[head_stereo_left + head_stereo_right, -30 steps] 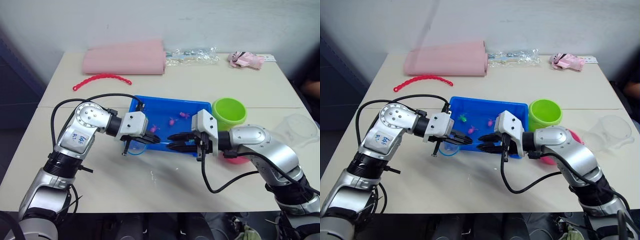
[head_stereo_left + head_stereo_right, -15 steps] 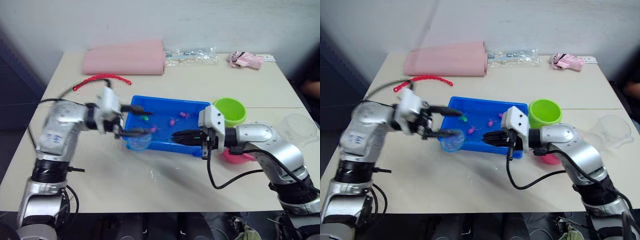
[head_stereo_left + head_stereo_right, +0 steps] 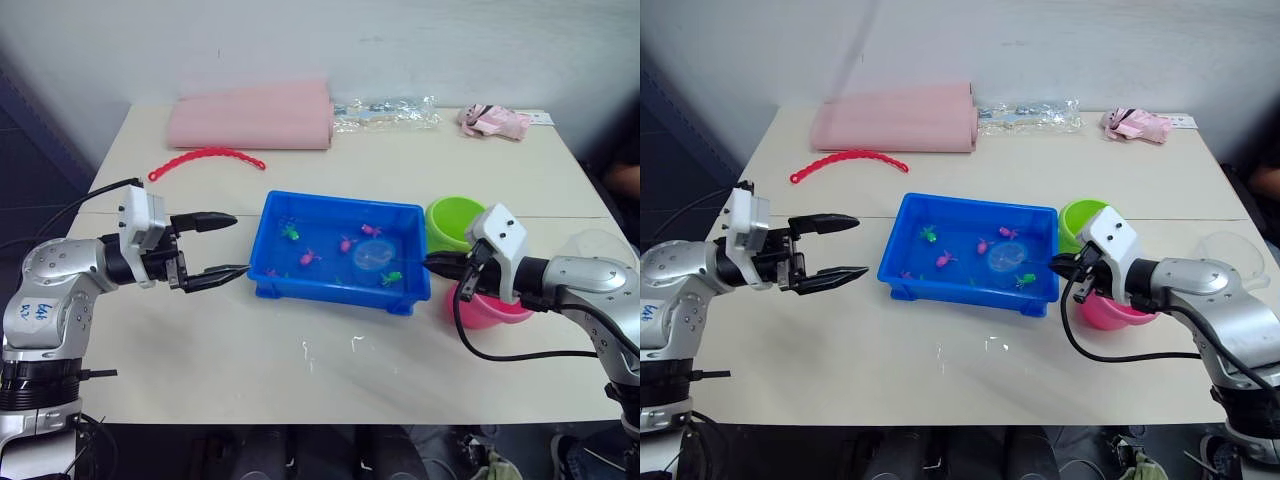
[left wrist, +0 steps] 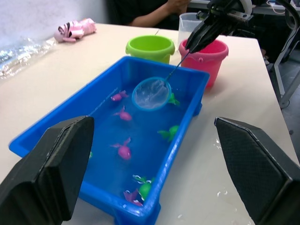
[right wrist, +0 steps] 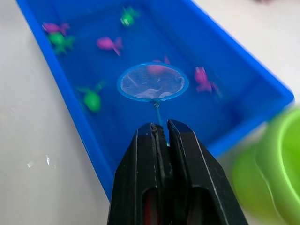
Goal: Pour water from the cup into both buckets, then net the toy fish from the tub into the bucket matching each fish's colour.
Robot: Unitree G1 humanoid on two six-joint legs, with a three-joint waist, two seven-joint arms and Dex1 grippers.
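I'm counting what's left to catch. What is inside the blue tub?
The tub holds water and small toy fish, some pink, some green. The net, held by the right claw, hangs over them, and a pink fish shows through its mesh.

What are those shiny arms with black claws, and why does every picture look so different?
They are a robot's two arms. Two pictures come from cameras in its head, looking down at a table. The other two come from small cameras on its wrists, so those look along the claws. On the table is a blue tub with tiny pink and green toy fish, beside a green bucket and a pink bucket. The right gripper is pinched on the thin handle of a little net over the tub. The left gripper is open, holding nothing.
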